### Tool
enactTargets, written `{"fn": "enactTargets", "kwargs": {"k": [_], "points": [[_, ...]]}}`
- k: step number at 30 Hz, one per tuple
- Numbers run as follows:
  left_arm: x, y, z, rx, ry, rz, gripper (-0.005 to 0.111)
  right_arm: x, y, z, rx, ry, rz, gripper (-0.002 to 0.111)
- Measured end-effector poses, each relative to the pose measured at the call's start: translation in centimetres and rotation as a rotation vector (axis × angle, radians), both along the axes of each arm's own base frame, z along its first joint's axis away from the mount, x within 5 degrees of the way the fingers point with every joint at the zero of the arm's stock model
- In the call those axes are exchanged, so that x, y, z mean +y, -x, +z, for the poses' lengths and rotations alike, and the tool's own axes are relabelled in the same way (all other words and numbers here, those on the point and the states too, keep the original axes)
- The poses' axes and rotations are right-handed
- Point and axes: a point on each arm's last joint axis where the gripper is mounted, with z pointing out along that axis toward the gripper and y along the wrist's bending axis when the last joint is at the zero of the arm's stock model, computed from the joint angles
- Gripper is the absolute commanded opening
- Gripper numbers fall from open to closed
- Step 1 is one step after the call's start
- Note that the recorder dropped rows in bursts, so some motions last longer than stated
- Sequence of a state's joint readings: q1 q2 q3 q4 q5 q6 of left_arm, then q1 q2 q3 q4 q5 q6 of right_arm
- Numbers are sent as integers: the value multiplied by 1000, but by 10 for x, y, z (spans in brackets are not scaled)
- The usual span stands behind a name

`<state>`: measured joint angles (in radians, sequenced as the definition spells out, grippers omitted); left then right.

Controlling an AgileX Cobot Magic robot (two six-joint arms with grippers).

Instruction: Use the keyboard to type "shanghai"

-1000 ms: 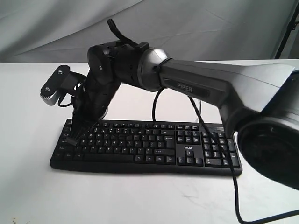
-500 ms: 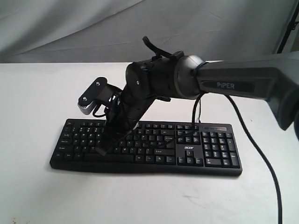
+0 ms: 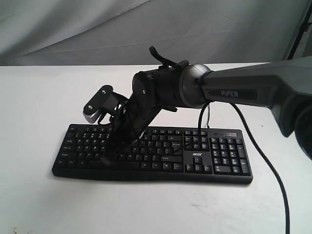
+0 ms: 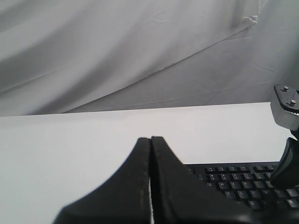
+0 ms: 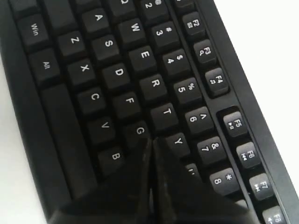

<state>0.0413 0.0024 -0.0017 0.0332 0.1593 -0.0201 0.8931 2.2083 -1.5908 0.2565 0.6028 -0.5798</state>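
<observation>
The black keyboard [image 3: 195, 157] with white lettering and an "acer" logo lies across the white table. My right arm reaches over it from the right. The right gripper [image 3: 105, 157] is shut, empty, and pointing down at the left-middle letter keys. In the right wrist view the right gripper [image 5: 152, 141] has its tips pressed together just past the G and Y keys of the keyboard [image 5: 117, 70], covering the key beneath. My left gripper [image 4: 150, 138] is shut on nothing and held off the table near the left end of the keyboard [image 4: 238, 179].
A white table [image 3: 34, 97] carries the keyboard, with a grey cloth backdrop [image 3: 73, 29] behind it. A black cable [image 3: 273, 168] trails from the right arm down over the table on the right. The right wrist's camera housing [image 4: 286, 105] shows in the left wrist view.
A second ago the right gripper was at the keyboard's far left end; it moved right to the left-middle keys. In the last half second it has barely shifted.
</observation>
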Motion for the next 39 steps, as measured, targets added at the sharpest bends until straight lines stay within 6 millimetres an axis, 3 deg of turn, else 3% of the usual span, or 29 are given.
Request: {"fn": "enactTargets", "kwargs": {"k": [29,34,39], "points": [[0,0,0,0,0,0,0,1,0,-13,16,10,7,0],[0,0,0,0,0,0,0,2,-1,-5,8,-2,9,0],[0,0,0,0,0,0,0,13,-6,16,-36,-50,19,0]]}}
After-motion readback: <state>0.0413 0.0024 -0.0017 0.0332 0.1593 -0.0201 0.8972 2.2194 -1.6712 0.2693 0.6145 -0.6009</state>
